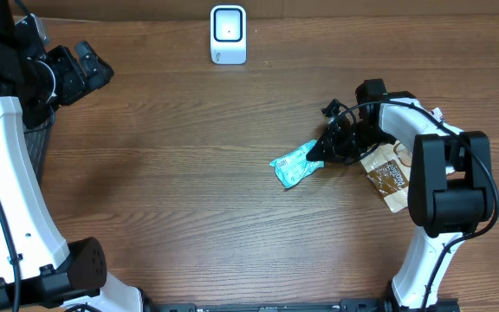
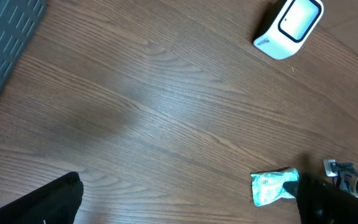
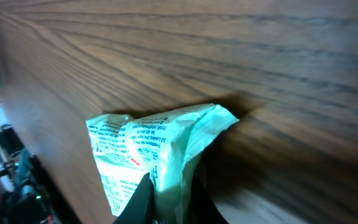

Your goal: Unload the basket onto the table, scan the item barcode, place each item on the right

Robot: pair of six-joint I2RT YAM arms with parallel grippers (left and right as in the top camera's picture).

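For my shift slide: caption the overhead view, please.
Right gripper shut on the green packet; white scanner stands apart, upper centre.

looks like a robotics lab rigged up as a mock shop checkout. the left arm (image 1: 11, 173) and right arm (image 1: 444, 173), both white and black, stand at the front of a plain wood-grain worktop (image 1: 189, 191). a small white scanner (image 1: 228, 35) sits at the back, with a green pack (image 1: 294, 165) and a brown pack (image 1: 388, 178) on the wood. a grey ribbed bin (image 2: 5, 37) is off to the left.
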